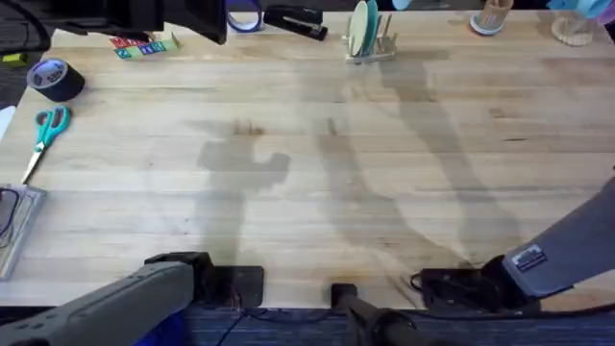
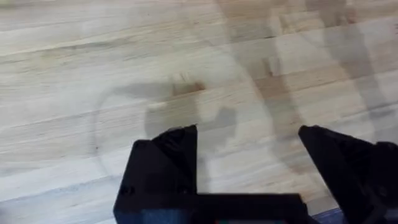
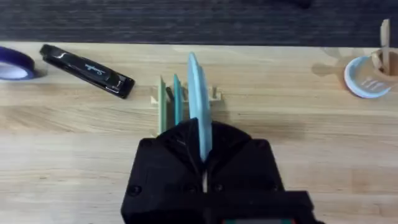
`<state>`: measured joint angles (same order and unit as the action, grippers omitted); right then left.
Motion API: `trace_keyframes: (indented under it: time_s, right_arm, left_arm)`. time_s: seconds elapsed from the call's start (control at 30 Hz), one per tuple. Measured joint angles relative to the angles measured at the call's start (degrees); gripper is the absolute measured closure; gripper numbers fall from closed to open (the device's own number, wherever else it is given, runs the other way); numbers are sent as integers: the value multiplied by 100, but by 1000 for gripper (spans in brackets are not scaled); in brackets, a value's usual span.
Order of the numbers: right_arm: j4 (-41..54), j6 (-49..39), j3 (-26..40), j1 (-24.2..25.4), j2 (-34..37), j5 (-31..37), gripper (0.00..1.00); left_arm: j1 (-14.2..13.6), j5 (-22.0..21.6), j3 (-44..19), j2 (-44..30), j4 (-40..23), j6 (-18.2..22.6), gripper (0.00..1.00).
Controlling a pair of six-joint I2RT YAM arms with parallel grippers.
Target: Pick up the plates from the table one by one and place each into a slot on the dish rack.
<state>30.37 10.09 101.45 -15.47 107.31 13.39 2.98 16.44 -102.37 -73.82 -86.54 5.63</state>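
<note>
Edgewise, blue plate point(image 3: 198, 102) between right fingers point(image 3: 180, 146)

table point(image 1: 317, 183): pale butcher-block wood, plank grain showing, smooth satin finish
dish rack point(image 1: 377, 48): light bare wood with thin dowel pegs, matt
plates point(image 3: 198, 118): smooth, look like matt plastic
stapler point(image 3: 87, 70): glossy black near the far edge
tape roll point(image 1: 54, 79): dark, slightly shiny
right claw point(image 3: 204, 163): matt black plastic
</note>
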Motion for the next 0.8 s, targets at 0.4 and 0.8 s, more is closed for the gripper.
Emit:
trace_keyframes:
  time_s: [0.4, 0.8]
  right_arm:
    - [-443, 44, 0, -445, 0, 843, 969]
    - [-544, 126, 0, -386, 4, 937, 969]
  left_arm:
    - [0, -1, 0, 0, 0, 0, 5]
    - [0, -1, 0, 0, 0, 0, 6]
